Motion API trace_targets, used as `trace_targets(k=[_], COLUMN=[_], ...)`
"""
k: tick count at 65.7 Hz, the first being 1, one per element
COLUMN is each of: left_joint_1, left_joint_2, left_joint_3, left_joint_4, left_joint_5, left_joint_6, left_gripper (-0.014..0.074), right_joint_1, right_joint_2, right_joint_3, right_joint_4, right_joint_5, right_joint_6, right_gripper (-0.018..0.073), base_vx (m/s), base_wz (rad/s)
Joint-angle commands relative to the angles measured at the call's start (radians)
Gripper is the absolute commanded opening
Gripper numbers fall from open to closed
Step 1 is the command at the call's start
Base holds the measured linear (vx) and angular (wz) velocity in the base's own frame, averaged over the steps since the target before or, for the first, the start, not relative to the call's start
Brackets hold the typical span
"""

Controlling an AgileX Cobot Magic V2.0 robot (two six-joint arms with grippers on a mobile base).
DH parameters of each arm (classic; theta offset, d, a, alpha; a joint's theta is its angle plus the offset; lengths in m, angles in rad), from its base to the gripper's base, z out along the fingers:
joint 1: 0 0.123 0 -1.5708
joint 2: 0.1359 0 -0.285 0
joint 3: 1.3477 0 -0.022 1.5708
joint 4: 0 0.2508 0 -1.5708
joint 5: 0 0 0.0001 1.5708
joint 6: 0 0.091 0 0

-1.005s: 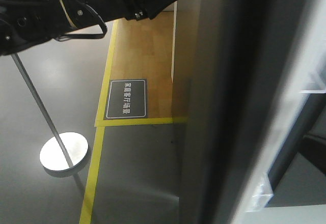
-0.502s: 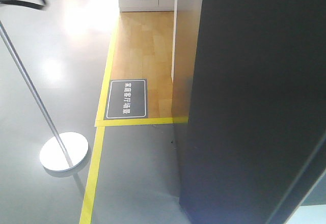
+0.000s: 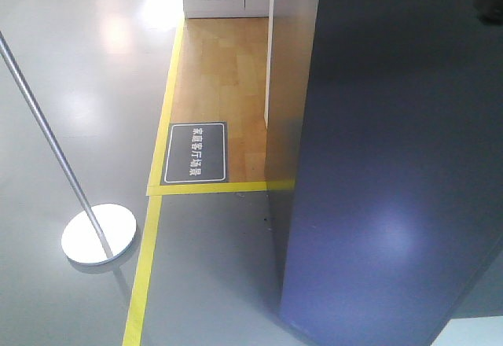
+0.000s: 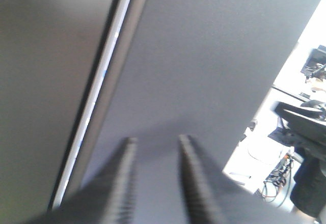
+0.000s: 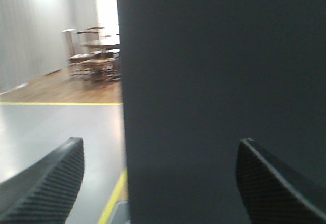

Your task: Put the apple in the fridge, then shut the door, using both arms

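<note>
Front view, left to right: one metal stanchion on a round base; yellow tape edging one wooden floor patch; one black floor sign; one dark grey door, upright, filling the right side.

Left wrist view: one thin bright seam separates the fridge from the door. The left claw has two fingers a narrow gap apart, gripping nothing, close to the door face; contact cannot be told.

The right claw has two fingers spread wide, empty, facing the dark panel.
</note>
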Motion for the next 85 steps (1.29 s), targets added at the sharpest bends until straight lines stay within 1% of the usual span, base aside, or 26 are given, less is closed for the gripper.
trace_targets(k=[1,8,13,20,25,31,40,45,60,85], left_joint_1=[0.000,0.000,0.000,0.000,0.000,0.000,0.000,0.000,0.000,0.000], left_joint_2=[-0.046,-0.046,-0.046,-0.046,-0.046,-0.046,-0.046,-0.046,-0.046,-0.046], left_joint_3=[-0.029,-0.029,-0.029,-0.029,-0.029,-0.029,-0.029,-0.029,-0.029,-0.029], left_joint_4=[-0.071,-0.071,-0.071,-0.071,-0.066,-0.036,0.017,0.032,0.032,0.033], left_joint_5=[0.002,-0.001,0.003,0.013,0.019,0.029,0.035,0.036,0.030,0.025], left_joint_6=[-0.005,-0.005,-0.005,-0.005,-0.005,-0.005,-0.005,-0.005,-0.005,-0.005], left_gripper=[0.0070,-0.0009,-0.0008,-0.0008,-0.0008,-0.0008,-0.0007,-0.0007,-0.0007,-0.0007], right_joint_1=[-0.001,-0.001,-0.001,-0.001,-0.001,-0.001,-0.001,-0.002,-0.002,-0.005], right_joint_2=[0.036,0.092,0.130,0.177,0.203,0.235,0.294,0.321,0.398,0.497], right_joint_3=[-0.037,-0.037,-0.037,-0.037,-0.037,-0.037,-0.043,-0.068,-0.172,-0.304], right_joint_4=[-0.001,0.007,0.007,0.007,0.007,0.007,0.007,0.018,0.036,0.190], right_joint_5=[-0.170,-0.248,-0.287,-0.376,-0.407,-0.433,-0.546,-0.542,-0.535,-0.525], right_joint_6=[-0.011,-0.011,-0.011,-0.011,-0.011,-0.011,-0.011,-0.013,-0.038,-0.220], right_gripper=[0.0580,0.0580,0.0580,0.0580,0.0580,0.0580,0.0580,0.0580,0.0580,0.0577], base_vx=[0.00,0.00,0.00,0.00,0.00,0.00,0.00,0.00,0.00,0.00], base_wz=[0.00,0.00,0.00,0.00,0.00,0.00,0.00,0.00,0.00,0.00])
